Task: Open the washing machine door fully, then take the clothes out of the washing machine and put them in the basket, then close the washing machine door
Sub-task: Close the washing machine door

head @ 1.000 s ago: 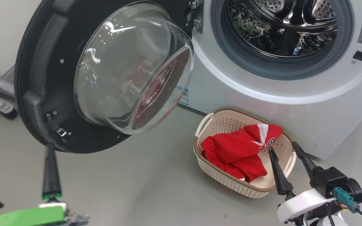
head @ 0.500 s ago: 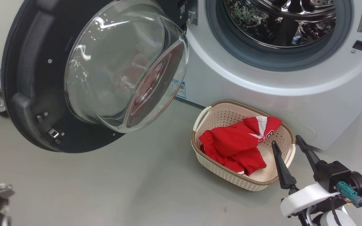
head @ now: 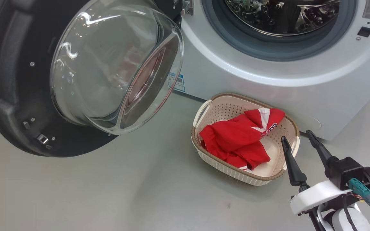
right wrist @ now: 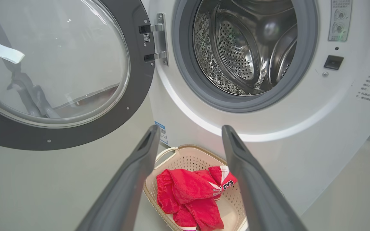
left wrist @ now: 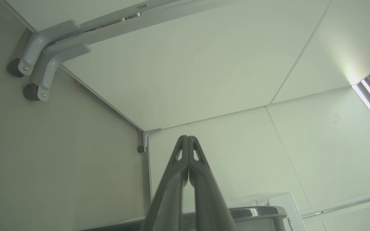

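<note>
Our right gripper (head: 295, 134) hovers with fingers apart beside the basket (head: 215, 162), which holds the clothes (head: 233, 138). Our left gripper (left wrist: 188, 138) is pressed together on nothing. We judge unloading done; closing is the step in hand. Next we push the wide-open washing machine door (head: 8, 80) onto the washing machine (head: 252, 86).

The washing machine door (head: 85, 73), black-rimmed with a bulging clear glass bowl, stands swung wide open to the left of the white washing machine (head: 268, 86), baring its steel drum (head: 281, 16). The red clothes (head: 236, 141), white-trimmed, lie heaped inside the cream basket (head: 236, 173) on the floor (head: 124, 192), just in front of the machine.
</note>
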Motion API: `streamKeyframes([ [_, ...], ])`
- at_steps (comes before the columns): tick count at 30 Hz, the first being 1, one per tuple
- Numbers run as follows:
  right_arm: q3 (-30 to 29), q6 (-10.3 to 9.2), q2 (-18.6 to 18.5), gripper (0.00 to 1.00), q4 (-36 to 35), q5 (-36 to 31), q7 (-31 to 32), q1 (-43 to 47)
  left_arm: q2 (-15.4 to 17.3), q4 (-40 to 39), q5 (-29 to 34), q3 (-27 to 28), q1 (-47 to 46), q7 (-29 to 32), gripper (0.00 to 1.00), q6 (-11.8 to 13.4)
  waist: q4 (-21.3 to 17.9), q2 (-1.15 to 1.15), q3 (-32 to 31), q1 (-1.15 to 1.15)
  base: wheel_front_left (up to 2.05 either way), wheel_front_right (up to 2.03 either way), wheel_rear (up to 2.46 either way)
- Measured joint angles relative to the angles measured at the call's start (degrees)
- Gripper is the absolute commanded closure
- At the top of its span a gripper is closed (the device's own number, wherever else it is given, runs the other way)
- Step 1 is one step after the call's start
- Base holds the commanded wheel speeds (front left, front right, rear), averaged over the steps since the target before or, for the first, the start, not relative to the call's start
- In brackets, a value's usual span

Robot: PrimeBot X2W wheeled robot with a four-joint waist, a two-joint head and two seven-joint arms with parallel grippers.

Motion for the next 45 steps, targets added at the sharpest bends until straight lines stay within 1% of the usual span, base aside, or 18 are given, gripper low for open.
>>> streamKeyframes([
  [6,0.1,0.07,-0.1,0.0,-0.3,-0.1,0.3,-1.0,2.1,3.0,-0.1,-4.4,-2.0,5.4,1.0,0.9,-1.0,0.0,1.0,0.0,0.0,0.0,0.0],
  [9,0.1,0.13,-0.1,0.0,-0.4,-0.1,0.3,-1.1,2.4,4.4,-0.1,-6.0,-2.8,7.4,1.0,1.1,-1.5,0.0,1.5,0.0,0.0,0.0,0.0],
  [21,-0.4,0.12,-0.4,0.0,-0.5,-0.1,0.3,-1.1,3.5,8.9,0.0,-8.3,-5.1,11.8,1.0,1.1,-2.3,0.0,2.2,0.0,0.0,0.0,0.0],
  [29,-0.6,0.12,-0.4,0.0,-0.4,0.1,0.2,-1.1,4.9,9.6,-0.5,-10.1,-5.2,16.9,1.0,-1.5,-2.3,0.0,2.0,0.0,0.0,0.0,0.0],
  [34,-0.6,0.12,-0.4,0.0,-0.3,0.2,0.2,-1.1,4.6,8.9,-1.3,-12.4,-5.1,21.5,1.0,-3.3,-2.2,0.0,1.7,0.0,0.0,0.0,0.0],
  [39,-0.6,0.12,-0.4,0.0,-0.2,0.2,-0.1,-1.1,3.4,7.9,-2.9,-14.0,-4.8,24.9,1.0,-4.1,-2.0,0.0,1.4,0.0,0.0,0.0,0.0],
  [45,0.0,0.12,0.2,0.0,-0.2,0.2,-0.1,-1.1,3.3,6.0,-3.6,-14.4,-2.5,28.2,1.0,-4.7,-2.4,0.0,1.3,0.0,0.0,0.0,0.0],
])
